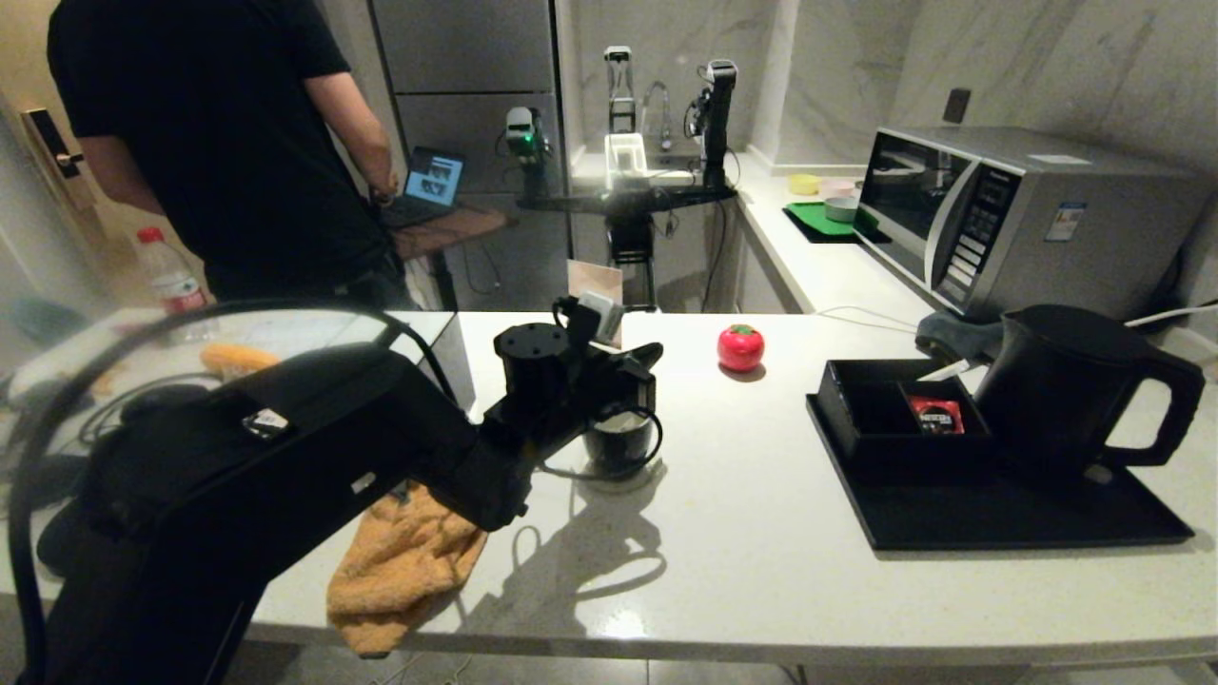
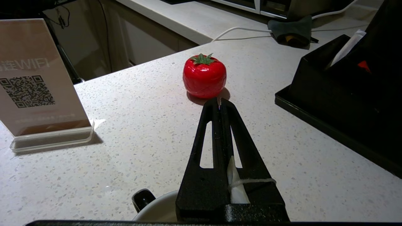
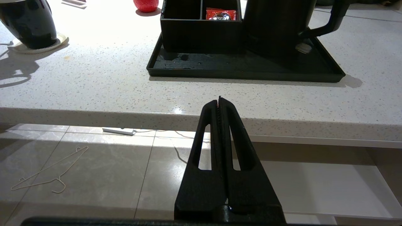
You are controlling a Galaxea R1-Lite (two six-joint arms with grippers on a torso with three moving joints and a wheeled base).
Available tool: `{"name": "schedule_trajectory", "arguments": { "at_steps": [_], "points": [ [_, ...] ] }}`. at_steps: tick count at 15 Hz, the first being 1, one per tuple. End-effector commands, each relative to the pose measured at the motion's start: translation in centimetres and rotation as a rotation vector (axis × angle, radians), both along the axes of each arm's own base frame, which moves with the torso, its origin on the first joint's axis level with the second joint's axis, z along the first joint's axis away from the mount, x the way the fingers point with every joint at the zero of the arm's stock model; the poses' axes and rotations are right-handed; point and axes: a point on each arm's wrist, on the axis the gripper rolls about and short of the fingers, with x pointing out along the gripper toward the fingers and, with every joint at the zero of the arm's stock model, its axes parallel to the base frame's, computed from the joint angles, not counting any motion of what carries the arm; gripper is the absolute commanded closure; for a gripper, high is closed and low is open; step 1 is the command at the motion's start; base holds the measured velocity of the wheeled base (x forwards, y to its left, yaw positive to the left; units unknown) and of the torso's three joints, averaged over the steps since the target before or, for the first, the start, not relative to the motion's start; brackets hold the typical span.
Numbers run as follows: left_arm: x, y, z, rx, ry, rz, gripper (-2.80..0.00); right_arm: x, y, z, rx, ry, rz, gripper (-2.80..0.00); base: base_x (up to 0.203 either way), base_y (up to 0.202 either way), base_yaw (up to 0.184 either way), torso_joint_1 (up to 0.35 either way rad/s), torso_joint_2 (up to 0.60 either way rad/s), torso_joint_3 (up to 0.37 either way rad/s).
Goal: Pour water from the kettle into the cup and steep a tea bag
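Observation:
The glossy black cup (image 1: 618,445) stands on the counter's left middle, its white inside (image 2: 157,207) showing just under my left gripper (image 2: 220,100). That gripper hovers over the cup (image 3: 29,23), shut on the tea bag's white paper tag (image 2: 236,188), whose string (image 2: 258,181) loops over one finger. The bag itself is hidden below. The matte black kettle (image 1: 1066,385) stands upright on the black tray (image 1: 1009,518) at the right, its lid closed. No water shows. My right gripper (image 3: 219,99) is held level, shut and empty, in front of the counter's front edge, facing the kettle (image 3: 276,25).
A red tomato-shaped object (image 2: 204,75) sits ahead of the left gripper. A black box with a red sachet (image 1: 935,416) shares the tray. An orange cloth (image 1: 400,561) hangs over the front edge. A WiFi sign (image 2: 37,81), microwave (image 1: 999,209) and person (image 1: 219,143) stand behind.

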Motion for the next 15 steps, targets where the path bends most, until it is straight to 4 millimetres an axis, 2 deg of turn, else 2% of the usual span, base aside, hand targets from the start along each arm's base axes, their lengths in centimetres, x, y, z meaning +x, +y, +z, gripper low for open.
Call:
{"name": "schedule_trajectory", "arguments": {
  "at_steps": [1, 10, 15],
  "points": [
    [0.0, 0.1, 0.6, -0.012, -0.017, 0.026, 0.0, 0.0, 0.0, 0.0, 0.0, 0.002, 0.001, 0.0, 0.0, 0.0, 0.0, 0.0, 0.0, 0.0],
    [-0.1, 2.1, 5.3, -0.049, -0.113, 0.07, 0.0, 0.0, 0.0, 0.0, 0.0, 0.002, 0.001, 0.0, 0.0, 0.0, 0.0, 0.0, 0.0, 0.0],
    [0.1, 3.3, 6.8, -0.068, -0.143, 0.114, 0.0, 0.0, 0.0, 0.0, 0.0, 0.003, 0.001, 0.0, 0.0, 0.0, 0.0, 0.0, 0.0, 0.0]
  ]
}}
